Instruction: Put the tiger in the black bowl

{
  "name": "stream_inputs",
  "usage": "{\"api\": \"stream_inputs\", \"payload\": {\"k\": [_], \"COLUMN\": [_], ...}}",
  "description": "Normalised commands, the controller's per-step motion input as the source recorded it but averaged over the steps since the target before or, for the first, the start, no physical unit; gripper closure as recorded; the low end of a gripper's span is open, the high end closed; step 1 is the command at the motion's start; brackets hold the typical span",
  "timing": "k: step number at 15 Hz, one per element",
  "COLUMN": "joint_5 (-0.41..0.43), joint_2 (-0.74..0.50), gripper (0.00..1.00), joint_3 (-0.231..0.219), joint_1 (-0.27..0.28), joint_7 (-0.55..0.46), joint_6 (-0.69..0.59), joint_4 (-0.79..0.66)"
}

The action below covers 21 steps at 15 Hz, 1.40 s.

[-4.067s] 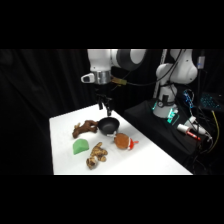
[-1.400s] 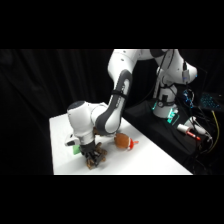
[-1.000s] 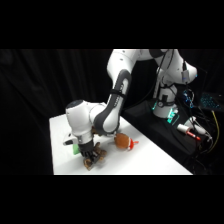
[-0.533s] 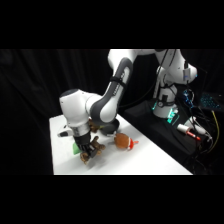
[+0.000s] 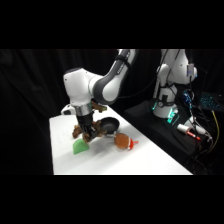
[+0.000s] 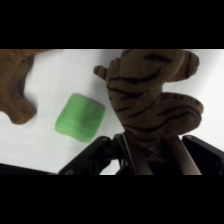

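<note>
Claw (image 6: 150, 155) grips tiger (image 6: 150, 95); green block (image 6: 80, 117), brown plush (image 6: 15, 85) lie below.

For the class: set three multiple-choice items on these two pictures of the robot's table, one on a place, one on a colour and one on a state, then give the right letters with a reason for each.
1. Where is the tiger?
A. in the black bowl
B. between the gripper's fingers
C. under the green block

2. What colour is the block beside the tiger?
A. green
B. blue
C. yellow

3. How is the gripper?
A. open and empty
B. out of sight
C. shut on the tiger

Key: 1 B, the wrist view shows the fingers pinching it; 2 A, it is green in both views; 3 C, the toy hangs from it, left of the black bowl.
</note>
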Motion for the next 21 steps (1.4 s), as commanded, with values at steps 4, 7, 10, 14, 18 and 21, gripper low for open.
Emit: {"api": "stream_inputs", "payload": {"k": [4,7,10,14,18,21], "joint_5": [0.038,0.096,0.144,0.226,0.222,0.017], "joint_2": [-0.54,-0.47,-0.38,-0.23,-0.11,-0.02], "gripper": [0.91,0.91,0.91,0.91,0.91,0.47], "joint_3": [-0.109,-0.087,-0.062,-0.027,-0.001,-0.044], "joint_1": [-0.067,-0.069,-0.060,-0.074,-0.070,-0.011], "joint_7": [0.11,0.09,0.05,-0.02,-0.09,0.01], "joint_6": [0.13,0.17,0.21,0.24,0.33,0.39], "joint_4": [-0.64,-0.56,-0.49,-0.38,-0.26,-0.16]}}
